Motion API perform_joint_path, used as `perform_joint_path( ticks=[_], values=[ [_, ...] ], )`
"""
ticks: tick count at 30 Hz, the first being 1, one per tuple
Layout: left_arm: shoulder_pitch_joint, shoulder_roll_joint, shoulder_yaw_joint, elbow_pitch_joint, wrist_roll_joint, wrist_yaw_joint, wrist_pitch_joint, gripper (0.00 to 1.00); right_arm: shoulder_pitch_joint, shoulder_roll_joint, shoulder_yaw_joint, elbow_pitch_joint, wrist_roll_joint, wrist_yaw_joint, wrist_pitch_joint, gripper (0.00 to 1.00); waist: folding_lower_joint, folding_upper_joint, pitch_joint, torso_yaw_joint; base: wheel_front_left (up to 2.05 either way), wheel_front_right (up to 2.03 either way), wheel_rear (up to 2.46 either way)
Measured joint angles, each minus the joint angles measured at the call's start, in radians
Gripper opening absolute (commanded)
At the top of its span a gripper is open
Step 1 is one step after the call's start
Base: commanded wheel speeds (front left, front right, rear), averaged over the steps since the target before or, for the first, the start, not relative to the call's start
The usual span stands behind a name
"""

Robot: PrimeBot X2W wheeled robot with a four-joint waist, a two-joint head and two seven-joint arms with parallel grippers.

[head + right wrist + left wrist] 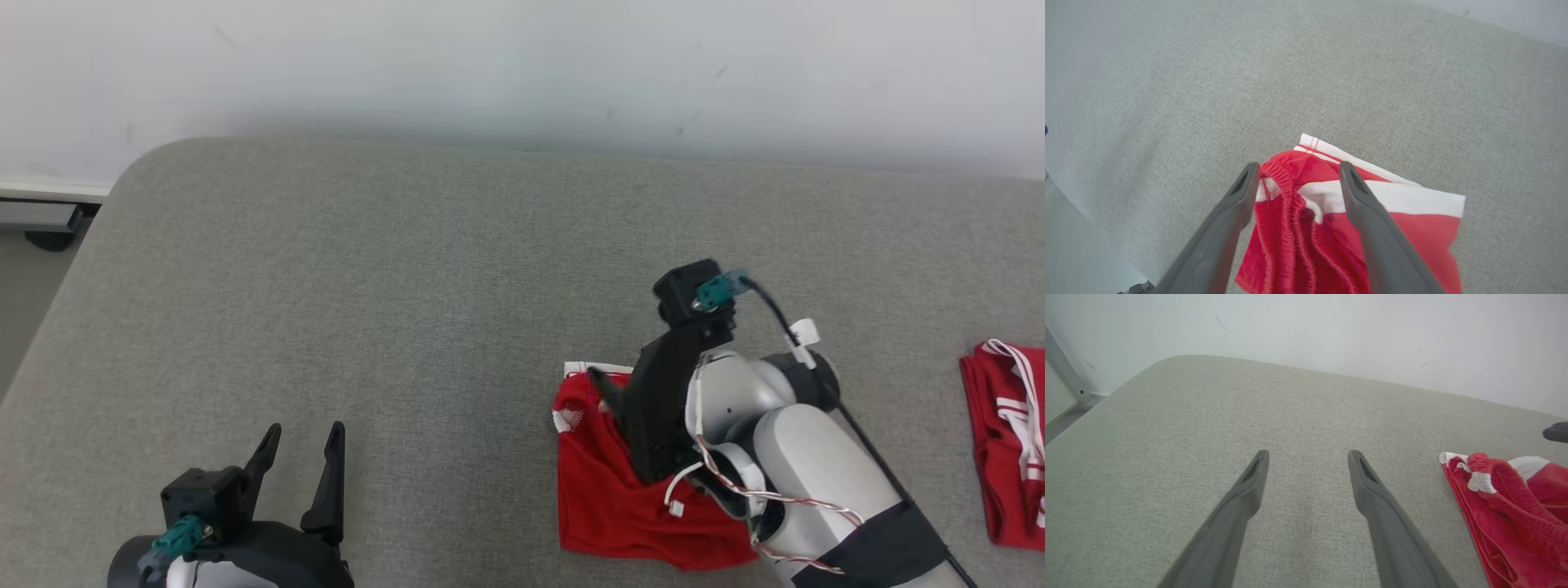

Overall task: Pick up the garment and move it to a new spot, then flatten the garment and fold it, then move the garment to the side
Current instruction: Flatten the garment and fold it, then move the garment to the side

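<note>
Grey surface (pixel 408 286) by white wall (pixel 490 65); left end effector (pixel 304 429), right end effector (pixel 1298 166) both spread

You're looking at a garment (pixel 604 498) of soft, matt red cloth with smooth white bands and a ribbed, gathered waistband. The grey surface (pixel 392 286) under it is coarse woven fabric, also matt. The left gripper (pixel 1308 454) and right gripper (pixel 1298 167) have dark matt plastic fingers. The forearm (pixel 816 465) at lower right has a glossy pale shell.
</note>
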State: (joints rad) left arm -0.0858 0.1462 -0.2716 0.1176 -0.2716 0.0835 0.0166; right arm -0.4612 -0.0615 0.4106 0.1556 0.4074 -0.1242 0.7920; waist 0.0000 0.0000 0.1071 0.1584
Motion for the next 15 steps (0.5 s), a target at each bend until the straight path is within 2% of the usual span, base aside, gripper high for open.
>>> perform_joint_path(
  ticks=[4,10,15],
  values=[
    [0.002,0.003,0.007,-0.001,-0.002,0.005,-0.001,1.0,0.005,-0.013,-0.031,-0.039,-0.043,0.0,-0.019,1.0,0.0,0.0,-0.003,-0.017,0.0,0.0,0.0],
    [0.02,0.01,0.017,-0.008,-0.002,0.006,-0.009,1.0,0.094,-0.088,-0.127,-0.098,-0.117,0.0,-0.037,1.0,0.0,0.0,-0.007,-0.047,0.0,0.0,0.0],
    [0.024,0.012,0.02,-0.026,-0.002,0.006,-0.009,1.0,0.187,-0.095,-0.198,-0.132,-0.144,0.0,-0.04,1.0,0.0,0.0,-0.006,-0.072,0.0,0.0,0.0]
  ],
)
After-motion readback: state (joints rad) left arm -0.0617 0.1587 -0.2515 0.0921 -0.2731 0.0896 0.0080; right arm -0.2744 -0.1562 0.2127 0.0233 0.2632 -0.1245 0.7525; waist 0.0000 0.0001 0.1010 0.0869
